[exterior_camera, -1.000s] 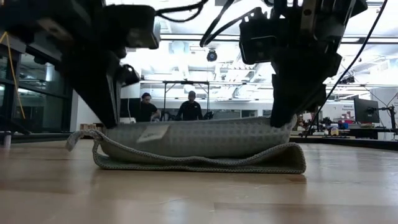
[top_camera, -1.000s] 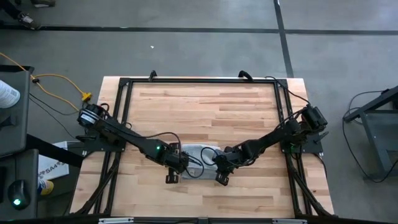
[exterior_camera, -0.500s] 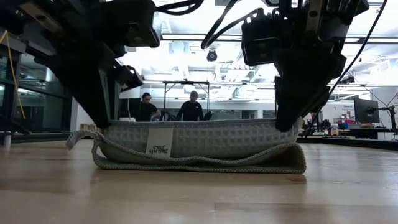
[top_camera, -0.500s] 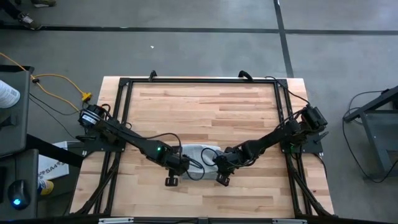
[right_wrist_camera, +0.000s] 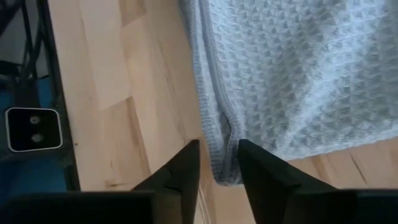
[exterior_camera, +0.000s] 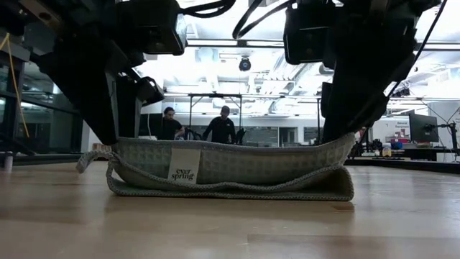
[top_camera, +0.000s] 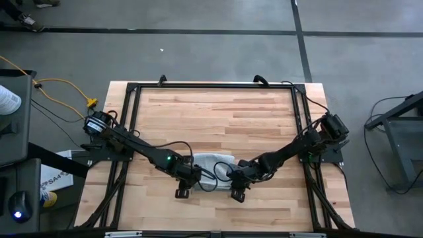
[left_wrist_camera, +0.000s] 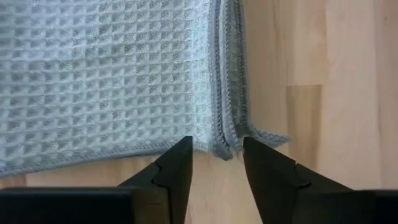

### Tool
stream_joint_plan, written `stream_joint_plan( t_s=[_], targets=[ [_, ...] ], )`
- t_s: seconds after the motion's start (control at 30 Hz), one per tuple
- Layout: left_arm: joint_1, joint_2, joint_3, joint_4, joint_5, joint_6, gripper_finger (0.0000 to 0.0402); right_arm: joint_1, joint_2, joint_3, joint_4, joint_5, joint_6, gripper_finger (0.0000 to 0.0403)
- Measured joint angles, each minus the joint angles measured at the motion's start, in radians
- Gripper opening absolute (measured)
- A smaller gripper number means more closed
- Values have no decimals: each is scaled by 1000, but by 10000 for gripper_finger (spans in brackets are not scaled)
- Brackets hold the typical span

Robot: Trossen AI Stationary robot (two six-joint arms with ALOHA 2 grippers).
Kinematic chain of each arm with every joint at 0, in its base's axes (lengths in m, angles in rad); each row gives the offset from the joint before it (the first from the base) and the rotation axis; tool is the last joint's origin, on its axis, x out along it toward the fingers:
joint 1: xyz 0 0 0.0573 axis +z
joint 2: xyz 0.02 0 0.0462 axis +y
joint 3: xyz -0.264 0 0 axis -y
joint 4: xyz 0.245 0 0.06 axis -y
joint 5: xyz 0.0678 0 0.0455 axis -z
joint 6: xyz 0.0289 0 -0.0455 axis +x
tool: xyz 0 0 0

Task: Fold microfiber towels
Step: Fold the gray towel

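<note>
The light grey-blue microfiber towel (top_camera: 213, 160) lies folded double on the wooden table near its front edge. Its hemmed edges run along the near side, and a white tag (exterior_camera: 185, 165) hangs on the near face. My left gripper (left_wrist_camera: 217, 152) is open and slants down over the towel's left near corner (left_wrist_camera: 227, 146). My right gripper (right_wrist_camera: 217, 155) is open too, with the towel's right edge (right_wrist_camera: 219, 168) in the gap between its fingers. In the low view the upper layer's two ends (exterior_camera: 118, 144) (exterior_camera: 345, 140) stand raised beside the fingers. My left gripper stands with its fingers on either side of the towel's stacked corner (left_wrist_camera: 229, 140); whether a finger touches it I cannot tell. My right gripper straddles the towel's hemmed edge (right_wrist_camera: 214, 146) from above at a slant; whether it touches I cannot tell.
A black frame (top_camera: 132, 106) runs around the tabletop's sides. Bare wood (top_camera: 218, 112) spreads across the far half of the table. Two people (exterior_camera: 223, 126) stand in the room well behind the table.
Both grippers have opened over the towel's near corners and stayed about where they were. The upper layer, drawn flat between them before, now sags in the middle. The white tag has flipped down and hangs on the near face.
</note>
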Motion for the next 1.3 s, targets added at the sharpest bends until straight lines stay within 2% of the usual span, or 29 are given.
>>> stream_joint_plan(
  t_s=[0.3, 0.53, 0.73, 1.0, 1.2, 1.3],
  targets=[
    [2, -9, 2, -4, 93, -23, 134, 2, 0, 0, 42, -35, 0, 162],
    [3, -9, 48, -84, 112, -5, 131, 2, -5, 0, 67, -46, -11, 167],
    [3, -9, 89, -196, -40, 71, 131, -9, -19, 1, 60, 38, -53, 150],
    [3, -19, 90, -275, -61, 104, 131, -51, -56, 1, -23, 22, -82, 130],
    [3, -79, 77, -271, -229, 109, 132, -83, -58, 0, -97, 24, -90, 130],
    [3, -131, 35, -211, -253, 112, 132, -83, -58, 1, -109, 25, -110, 130]
  ],
)
